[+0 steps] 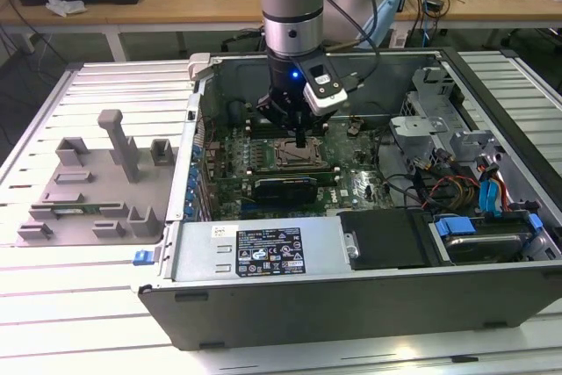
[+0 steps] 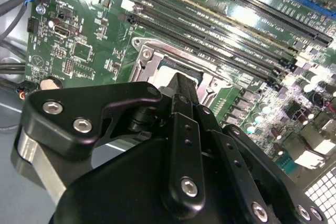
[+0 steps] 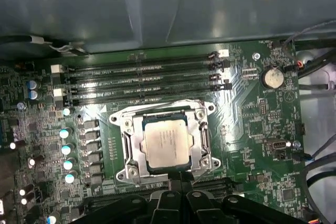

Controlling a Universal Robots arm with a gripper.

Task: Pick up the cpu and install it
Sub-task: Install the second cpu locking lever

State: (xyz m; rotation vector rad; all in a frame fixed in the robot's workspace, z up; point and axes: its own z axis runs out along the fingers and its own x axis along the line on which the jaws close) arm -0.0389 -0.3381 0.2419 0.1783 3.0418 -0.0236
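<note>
The cpu (image 3: 165, 140) is a pale silver square lying flat inside the metal-framed socket (image 3: 126, 145) on the green motherboard. In the second wrist view a pale corner of the cpu (image 2: 169, 73) shows just past the black fingers. My gripper (image 3: 181, 174) hangs right over the socket's edge, fingers together in a narrow tip with nothing between them. In the exterior view the gripper (image 1: 301, 140) points straight down into the open computer case, just above the socket (image 1: 294, 155).
Long black memory slots (image 3: 142, 80) run beside the socket. A round battery (image 3: 273, 77) and cables (image 3: 315, 161) lie to one side. In the exterior view a grey parts fixture (image 1: 88, 182) sits at the left. A drive cage (image 1: 439, 120) and coloured cables (image 1: 474, 191) fill the case's right.
</note>
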